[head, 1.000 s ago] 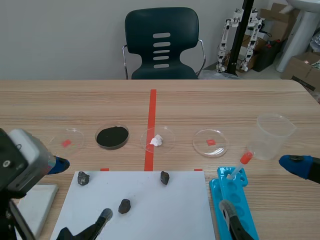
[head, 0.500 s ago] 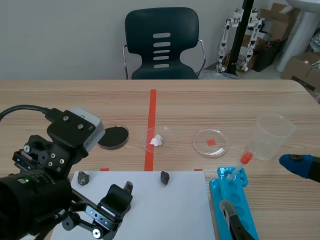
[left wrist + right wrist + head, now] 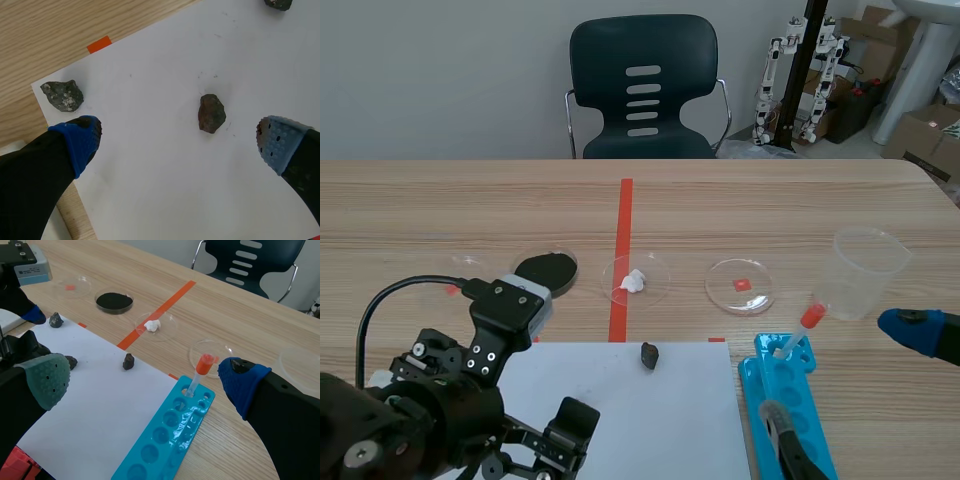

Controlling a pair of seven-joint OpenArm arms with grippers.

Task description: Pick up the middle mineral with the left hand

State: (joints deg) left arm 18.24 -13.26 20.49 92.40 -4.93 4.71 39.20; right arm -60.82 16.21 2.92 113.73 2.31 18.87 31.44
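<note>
Left wrist view: splayed left gripper (image 3: 178, 144) above middle mineral (image 3: 211, 113).

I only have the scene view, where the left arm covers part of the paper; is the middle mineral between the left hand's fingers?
Observer: Yes; the left wrist view shows the middle mineral on the white paper, between the fingers of the open left hand and touching neither.
Operator: Thank you. Is anything else near that hand?
Observer: A grey mineral lies at the paper's corner, just ahead of the darker blue pad.
Operator: And is the other arm holding anything?
Observer: No; the right wrist view shows the right hand open and empty.
</note>
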